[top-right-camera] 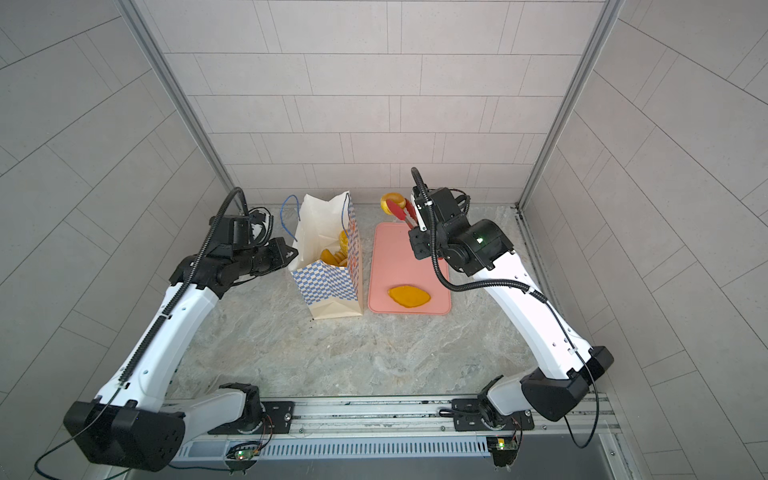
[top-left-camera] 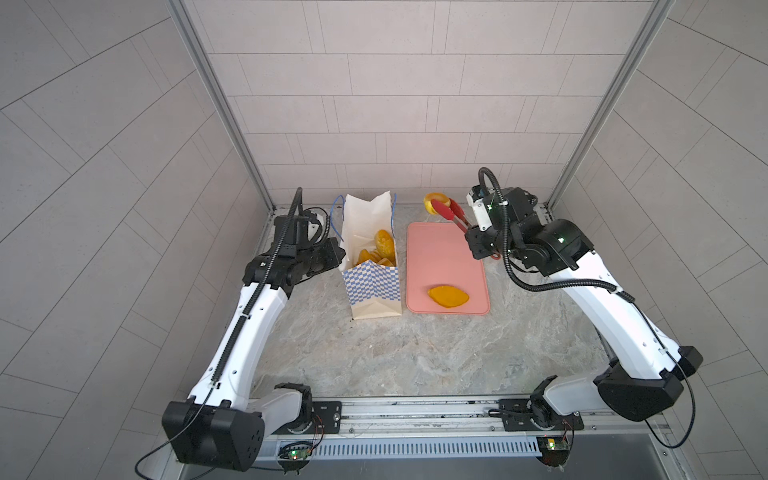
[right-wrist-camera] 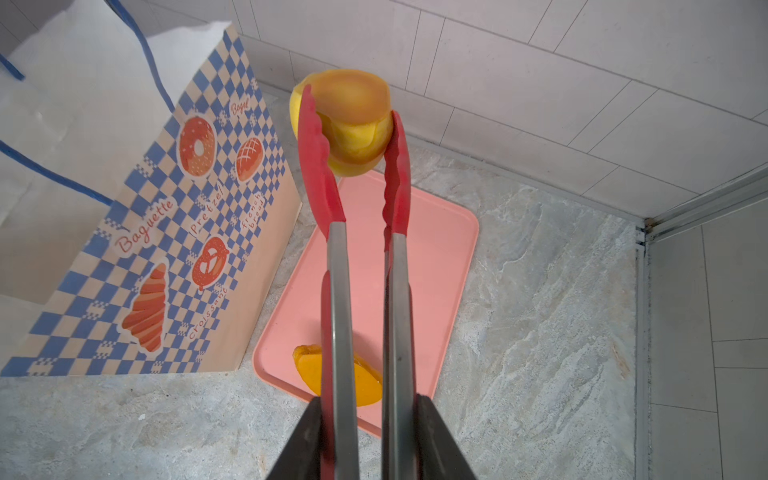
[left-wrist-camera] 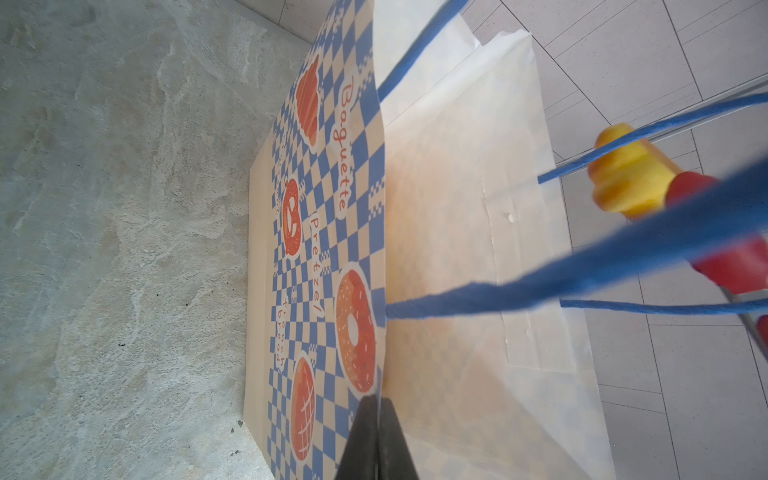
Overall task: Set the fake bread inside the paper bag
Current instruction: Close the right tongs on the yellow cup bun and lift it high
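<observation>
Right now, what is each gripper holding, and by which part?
The left gripper is shut on the top rim of the bag. The right gripper is shut on the steel arms of the tongs, whose red tips pinch a bun.

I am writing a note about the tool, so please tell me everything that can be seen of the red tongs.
The red tongs are long, with two metal arms with red grips along their outer sides, ending in red scalloped tips that look like silicone. The right gripper is shut on the metal arms and holds the tongs in the air, near the far end of the pink tray. The tips pinch a round yellow-brown toy bun from both sides.
</observation>
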